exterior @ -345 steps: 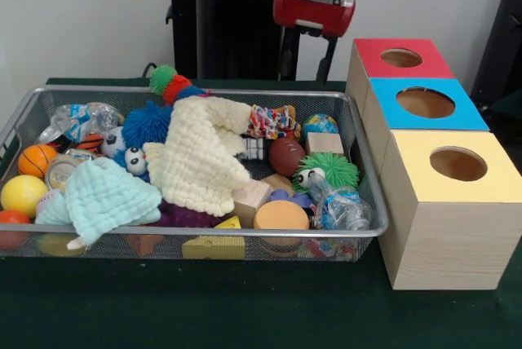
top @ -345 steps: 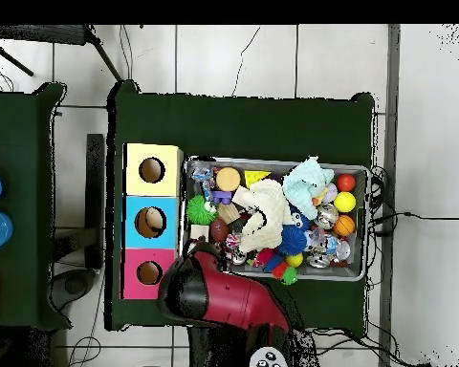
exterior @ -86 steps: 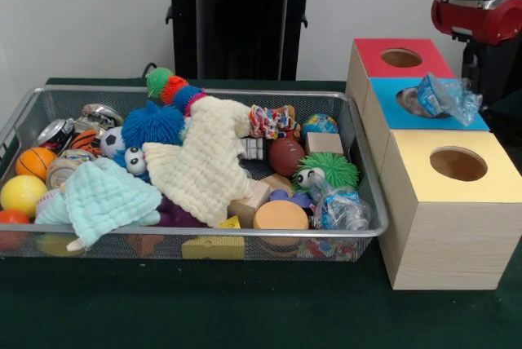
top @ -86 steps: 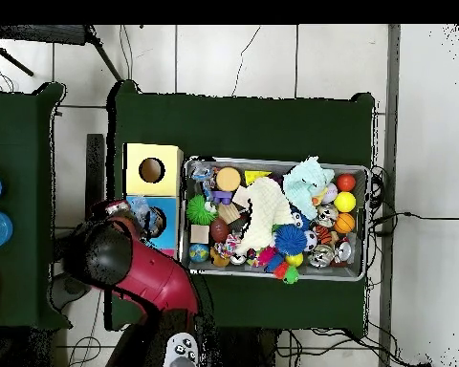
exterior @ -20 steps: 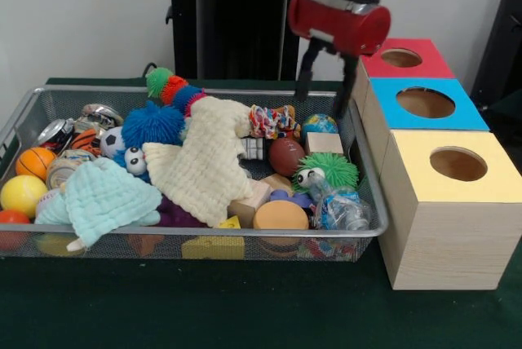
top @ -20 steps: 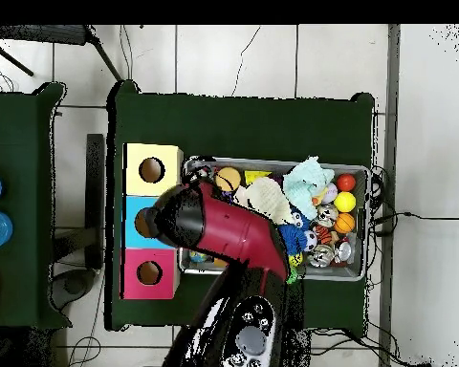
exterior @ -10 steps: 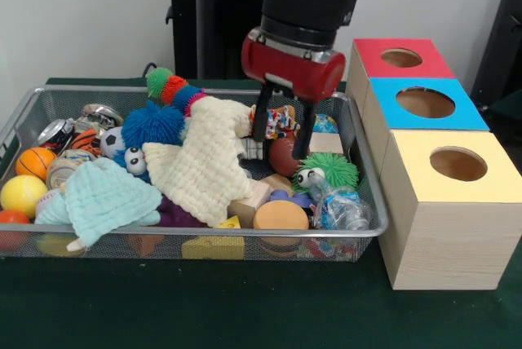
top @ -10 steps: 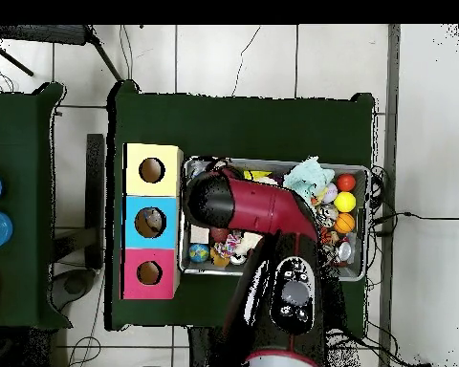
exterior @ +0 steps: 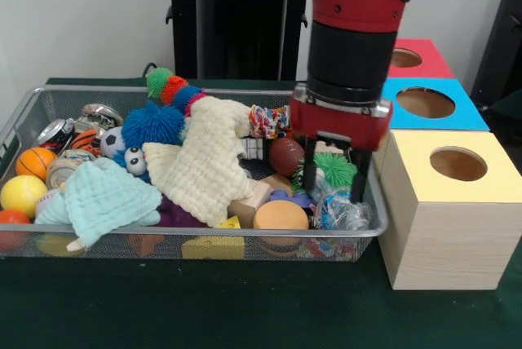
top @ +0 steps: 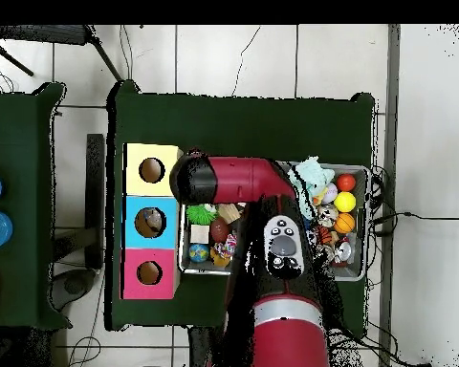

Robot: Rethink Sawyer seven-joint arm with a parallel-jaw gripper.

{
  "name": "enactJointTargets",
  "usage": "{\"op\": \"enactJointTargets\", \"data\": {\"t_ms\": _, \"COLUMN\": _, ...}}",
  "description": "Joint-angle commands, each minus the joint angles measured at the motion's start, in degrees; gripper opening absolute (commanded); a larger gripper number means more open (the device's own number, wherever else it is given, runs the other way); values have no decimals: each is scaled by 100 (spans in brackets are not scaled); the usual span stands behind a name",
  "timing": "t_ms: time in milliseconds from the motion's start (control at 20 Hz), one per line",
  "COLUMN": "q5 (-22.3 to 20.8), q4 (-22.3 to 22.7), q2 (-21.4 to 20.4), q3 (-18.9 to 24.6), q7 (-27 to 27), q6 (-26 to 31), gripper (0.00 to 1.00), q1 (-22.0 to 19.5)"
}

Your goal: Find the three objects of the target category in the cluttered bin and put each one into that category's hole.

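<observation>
The hand (exterior: 333, 176) is hanging inside the bin (exterior: 106, 90) at its corner nearest the boxes, its two dark fingers (exterior: 310, 165) spread apart and pointing down, gripping nothing. Between and just below them the water bottle (exterior: 340, 209) is lying on its side against the bin's front rim, at about 5 o'clock in the front view's pile; whether a fingertip is touching it cannot be told. The green fuzzy toy with googly eyes (exterior: 333, 170) is sitting directly between the fingers, crowding the bottle from above, and the brown football (exterior: 285, 156) is resting just beside the hand at 9 o'clock of it. An orange disc (exterior: 280, 216) is lying near the bottle at its 9 o'clock. A cream knitted cloth (exterior: 204, 157) is draping over the middle of the pile, with a pale mint cloth (exterior: 104, 196) at its 8 o'clock and a blue spiky ball (exterior: 152, 123) at its 10 o'clock. On the green table (exterior: 245, 308), the red-topped box with its hole (exterior: 405, 58) is standing farthest back, the arm partly covering it; the blue-topped box (exterior: 426, 103) and yellow-topped box (exterior: 453, 165) are lining up in front of it. In the overhead view the red arm (top: 235, 178) is reaching across the bin (top: 356, 277), hiding the hand, and the red box's hole (top: 149, 273) is showing empty at 8 o'clock.
</observation>
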Motion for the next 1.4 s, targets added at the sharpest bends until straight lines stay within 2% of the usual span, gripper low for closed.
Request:
{"op": "enactJointTargets", "data": {"t_ms": 50, "q5": -618, "q4": -522, "q2": 290, "q3": 1082, "q7": -1856, "q6": 1118, "gripper": 100, "q1": -63}}
{"op": "enactJointTargets", "data": {"t_ms": 450, "q5": -1057, "q4": -571, "q2": 303, "q3": 1316, "q7": -2284, "q6": 1292, "gripper": 100, "q1": -311}}
{"op": "enactJointTargets", "data": {"t_ms": 750, "q5": -1386, "q4": -531, "q2": 263, "q3": 1335, "q7": -2239, "q6": 1249, "gripper": 100, "q1": -365}}
{"op": "enactJointTargets", "data": {"t_ms": 1050, "q5": -1538, "q4": -834, "q2": 314, "q3": 1332, "q7": -2113, "q6": 1464, "gripper": 100, "q1": -324}}
{"op": "enactJointTargets", "data": {"t_ms": 1400, "q5": -1614, "q4": -637, "q2": 139, "q3": 1365, "q7": -2086, "q6": 1506, "gripper": 100, "q1": -376}}
